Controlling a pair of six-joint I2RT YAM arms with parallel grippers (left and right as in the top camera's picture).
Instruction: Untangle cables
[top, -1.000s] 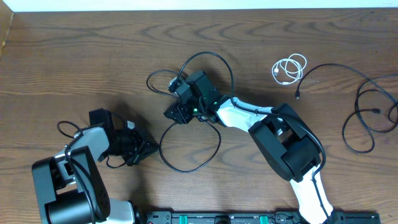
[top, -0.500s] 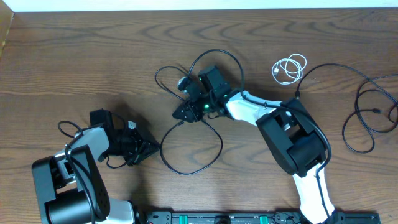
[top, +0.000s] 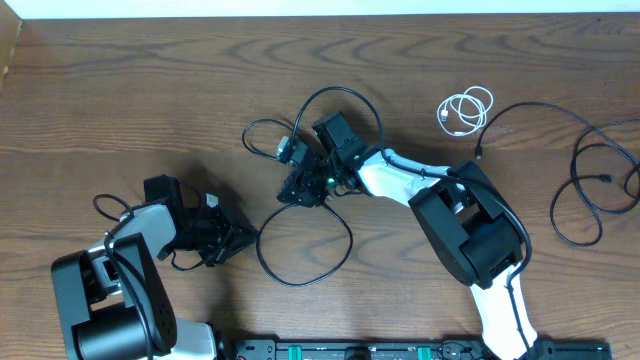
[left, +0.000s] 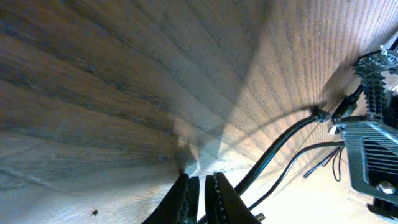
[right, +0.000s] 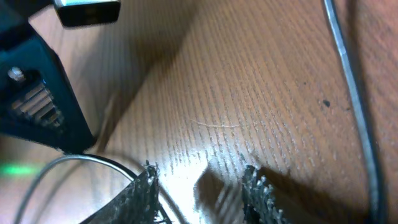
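A black cable (top: 303, 281) lies in loops at the table's middle, with one loop (top: 345, 93) behind my right wrist. My right gripper (top: 297, 190) is low over this tangle. In the right wrist view its fingers (right: 202, 186) are open with bare wood between them, and a thin strand (right: 93, 160) runs past the left finger. My left gripper (right: 87, 12) shows at the top left. A small coiled white cable (top: 466, 108) and more black cables (top: 590, 185) lie at the right. My left gripper (top: 238, 240) is shut on a black cable (left: 280, 149), which runs off to its right.
The thicker arm cable (top: 105, 205) curls beside my left arm. The right arm's white link (top: 395, 178) stretches across the middle. The table's far edge (top: 320, 14) runs along the top. A black rail (top: 400, 350) runs along the front edge.
My right gripper has moved a little to the right over the tangle, then slightly back left. The black cable's loops have shifted with it. The left arm has not moved.
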